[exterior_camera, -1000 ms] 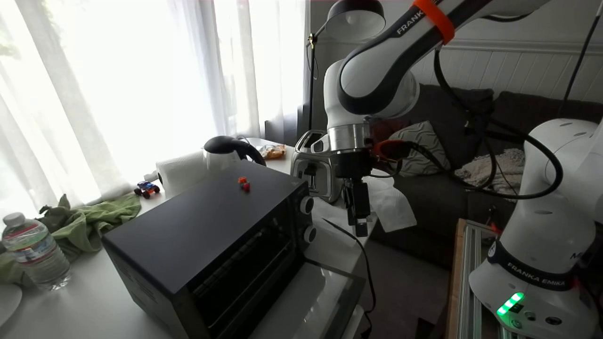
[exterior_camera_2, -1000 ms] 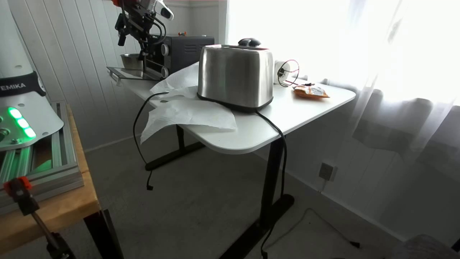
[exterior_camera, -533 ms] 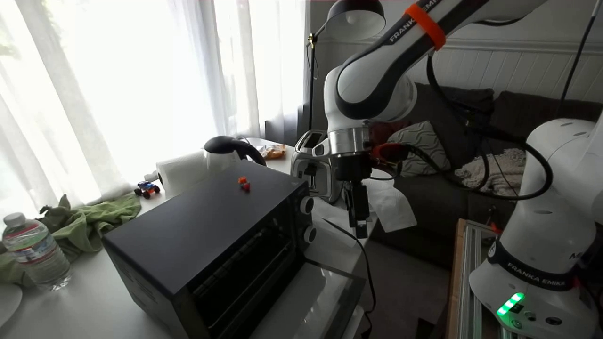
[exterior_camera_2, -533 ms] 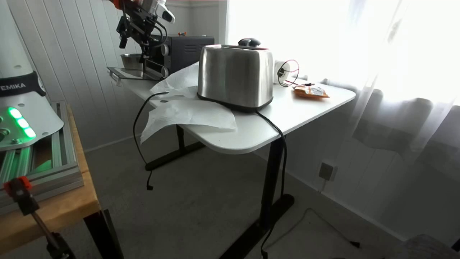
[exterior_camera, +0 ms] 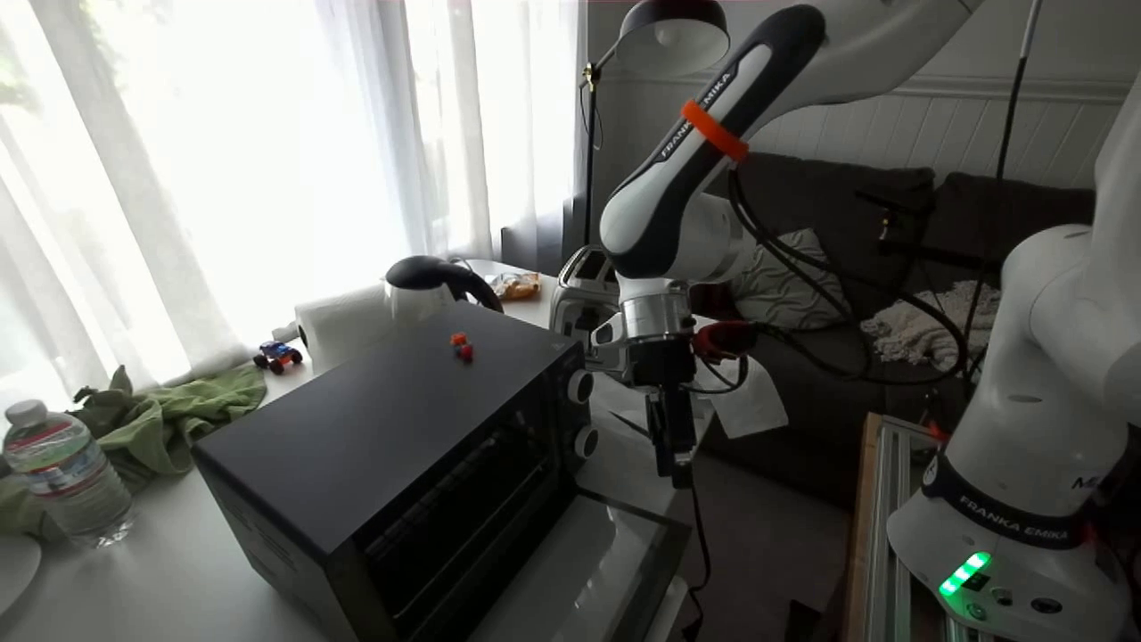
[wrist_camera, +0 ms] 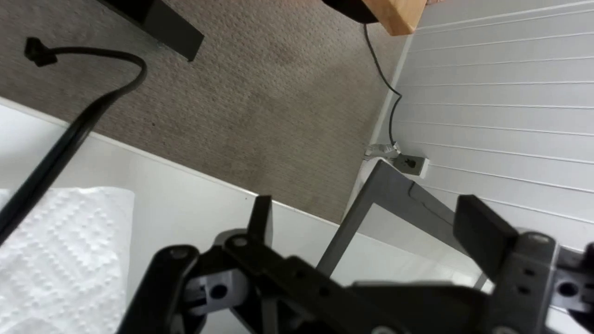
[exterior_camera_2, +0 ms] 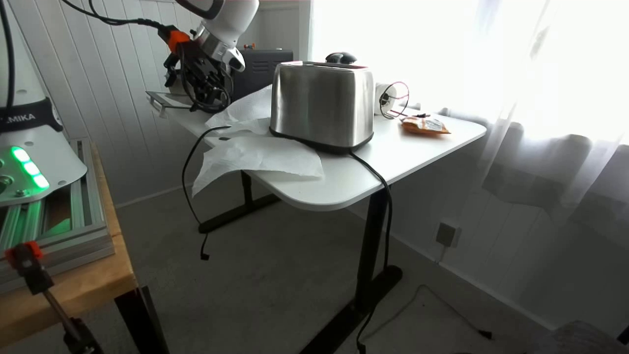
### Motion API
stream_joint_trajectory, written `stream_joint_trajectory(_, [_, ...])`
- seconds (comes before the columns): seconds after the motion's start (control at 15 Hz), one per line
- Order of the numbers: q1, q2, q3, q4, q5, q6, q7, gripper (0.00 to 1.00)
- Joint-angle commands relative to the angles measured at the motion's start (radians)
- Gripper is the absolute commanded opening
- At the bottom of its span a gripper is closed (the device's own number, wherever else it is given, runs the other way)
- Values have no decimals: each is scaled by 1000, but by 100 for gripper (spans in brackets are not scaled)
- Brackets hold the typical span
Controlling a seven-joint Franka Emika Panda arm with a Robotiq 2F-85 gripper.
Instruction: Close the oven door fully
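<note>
The black oven (exterior_camera: 392, 419) stands on the white table in both exterior views. Its oven door (exterior_camera: 570, 571) is lowered flat, with the dark interior exposed. The pale bar handle (exterior_camera: 669, 611) runs along the door's outer edge. The door also shows at the far left in an exterior view (exterior_camera_2: 169, 100), partly behind the arm. In the wrist view the glass door with its grey frame (wrist_camera: 403, 197) lies beyond the fingers. My gripper (exterior_camera: 677, 477) points down near the door's outer corner on the knob side. In the wrist view my gripper (wrist_camera: 366, 206) is open, with nothing between the fingers.
A chrome toaster (exterior_camera_2: 322, 105) and paper towel sheets (exterior_camera_2: 260, 157) lie on the knob side. A black cable (exterior_camera: 700, 544) hangs over the table edge near the gripper. Small toys (exterior_camera: 461, 348) sit on the oven top. A water bottle (exterior_camera: 67, 477) stands to the left of the oven.
My gripper has moved lower, and the arm has swung lower and leftward in an exterior view, toward the toaster side. The oven door has not moved.
</note>
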Motion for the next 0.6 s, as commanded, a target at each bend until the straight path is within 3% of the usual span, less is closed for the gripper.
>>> stream_joint_trajectory(0.0, [-55, 149, 58, 93, 117, -37, -181, 100])
stream_joint_trajectory(0.27, [-95, 238, 105, 158, 214, -93, -279, 100])
stream_joint_trajectory(0.53, [-132, 289, 115, 188, 292, -204, -252, 100])
